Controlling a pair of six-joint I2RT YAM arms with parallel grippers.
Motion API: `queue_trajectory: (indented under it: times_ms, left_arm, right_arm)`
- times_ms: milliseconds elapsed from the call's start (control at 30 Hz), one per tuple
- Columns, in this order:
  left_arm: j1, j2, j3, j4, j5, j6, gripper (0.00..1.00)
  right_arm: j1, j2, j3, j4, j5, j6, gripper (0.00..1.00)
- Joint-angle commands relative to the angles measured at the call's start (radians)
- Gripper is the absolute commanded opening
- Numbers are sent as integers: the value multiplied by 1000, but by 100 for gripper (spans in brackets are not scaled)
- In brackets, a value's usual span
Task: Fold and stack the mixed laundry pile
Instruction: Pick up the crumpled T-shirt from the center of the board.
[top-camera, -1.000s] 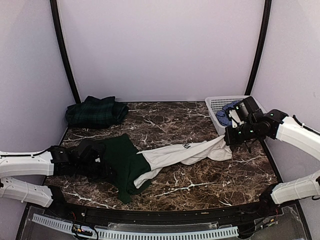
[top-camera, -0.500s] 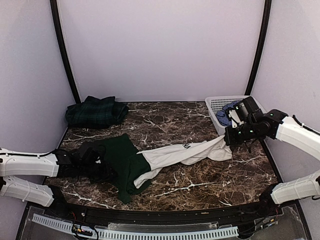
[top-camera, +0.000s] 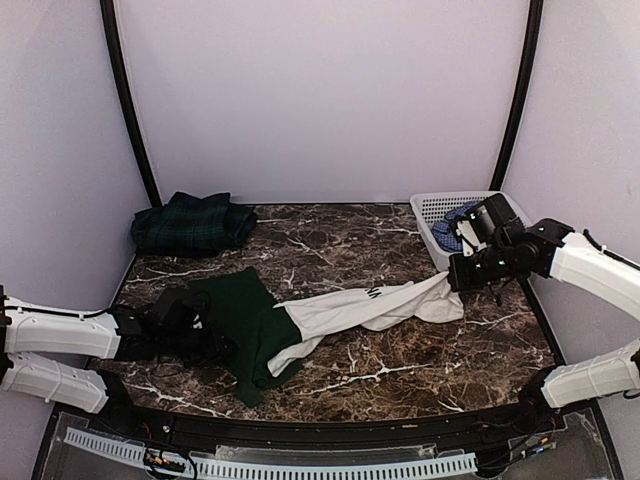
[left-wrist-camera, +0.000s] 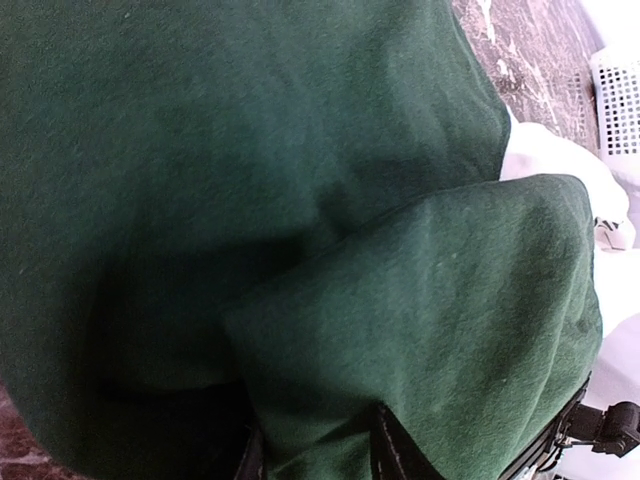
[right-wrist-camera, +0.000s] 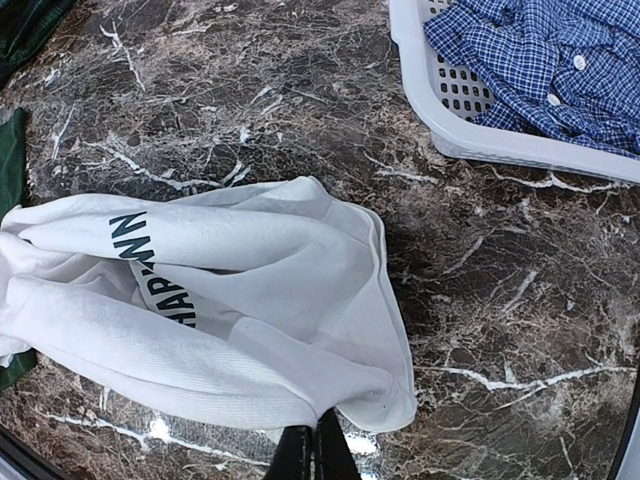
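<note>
A white garment with dark green parts (top-camera: 340, 310) lies stretched across the marble table. Its green end (top-camera: 245, 325) is at the left and its white end, printed with dark letters (right-wrist-camera: 160, 280), is at the right. My left gripper (top-camera: 205, 328) is closing on a bunched fold of the green cloth (left-wrist-camera: 420, 300), which runs between its fingers (left-wrist-camera: 395, 450). My right gripper (right-wrist-camera: 313, 445) is shut on the white hem (right-wrist-camera: 360, 400) just left of the basket. A dark green plaid garment (top-camera: 193, 222) sits folded at the back left. A blue-and-white check shirt (right-wrist-camera: 540, 60) lies in the basket.
A white lattice basket (top-camera: 432, 215) stands at the back right, close behind my right wrist. Bare marble (top-camera: 330, 235) spans the back middle, and more (top-camera: 400, 370) runs along the near side. Purple walls enclose the table on three sides.
My left arm has shifted slightly toward the near edge, now closing on the green cloth. The right arm and the white end have not moved.
</note>
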Motion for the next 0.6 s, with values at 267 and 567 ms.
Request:
queue_trajectory:
  times_ms: [267, 567]
  left_arm:
    - [10, -32, -4, 47, -30, -6, 6]
    - [22, -198, 160, -193, -118, 78, 0]
  right_arm:
    - [-6, 5, -4, 15, 10, -5, 0]
    - [-5, -39, 37, 4, 54, -26, 0]
